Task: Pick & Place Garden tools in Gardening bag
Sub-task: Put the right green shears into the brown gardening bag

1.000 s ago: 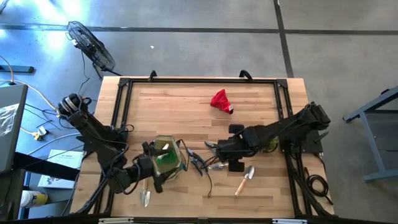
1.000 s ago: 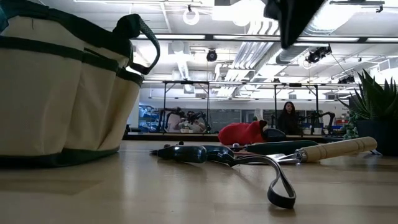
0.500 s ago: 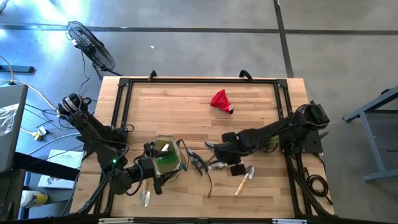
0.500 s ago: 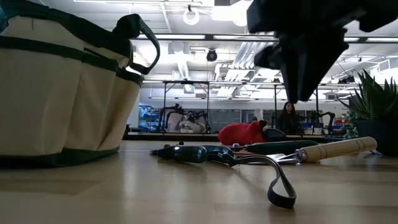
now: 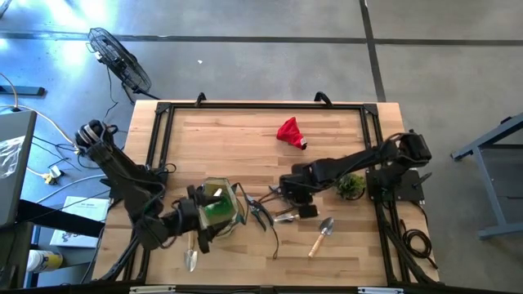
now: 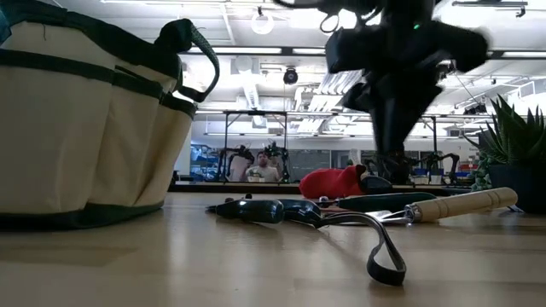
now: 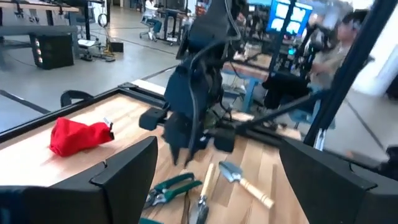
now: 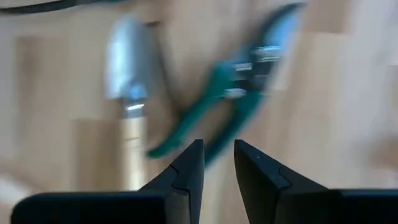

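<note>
We see the R gripper (image 5: 282,189) hanging just above the green-handled pruners (image 8: 239,87), fingers nearly together w/ a thin gap, holding nothing. A wood-handled trowel (image 8: 127,93) lies beside the pruners. The L gripper (image 5: 214,219) sits spread wide at the gardening bag (image 5: 218,206), at 7 o'clock on the table (image 5: 229,139). Red cloth (image 5: 289,132) lies at 1 o'clock, well apart. Another trowel (image 5: 320,235) lies at 5 o'clock. The plant sprig (image 5: 351,185) is at 3 o'clock.

2 dark jointed arms (image 5: 131,184), blocky black fingers (image 8: 186,171)
</note>
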Controlling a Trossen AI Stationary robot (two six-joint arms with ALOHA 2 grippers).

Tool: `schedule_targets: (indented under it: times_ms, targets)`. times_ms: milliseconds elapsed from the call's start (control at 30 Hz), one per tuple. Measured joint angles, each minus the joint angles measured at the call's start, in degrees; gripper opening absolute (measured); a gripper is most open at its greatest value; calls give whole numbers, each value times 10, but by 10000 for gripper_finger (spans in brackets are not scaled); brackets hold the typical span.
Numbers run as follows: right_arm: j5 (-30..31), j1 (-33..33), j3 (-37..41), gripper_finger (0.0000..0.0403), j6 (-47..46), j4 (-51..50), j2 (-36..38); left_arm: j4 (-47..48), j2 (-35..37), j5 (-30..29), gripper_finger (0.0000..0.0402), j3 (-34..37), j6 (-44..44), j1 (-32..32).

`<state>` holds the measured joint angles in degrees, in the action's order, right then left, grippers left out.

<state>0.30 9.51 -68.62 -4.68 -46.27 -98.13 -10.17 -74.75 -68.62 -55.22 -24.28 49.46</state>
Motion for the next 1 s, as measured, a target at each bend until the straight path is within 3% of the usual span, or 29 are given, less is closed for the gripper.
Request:
schedule_targets:
  times_ms: [200, 533, 700, 1000]
  targets:
    - [81, -17, 0, 80, -19, 17, 0, 1, 54, -59, 329, 0, 0, 0]
    - [88, -27, 0, 80, -77, 41, -4, 112, 77, -187, 329, 0, 0, 0]
    - [51, -28, 0, 80, -140, 36, -4, 131, 77, -184, 329, 0, 0, 0]
    - [41, 0, 36, 80, -204, 33, -4, 134, 76, -130, 329, 0, 0, 0]
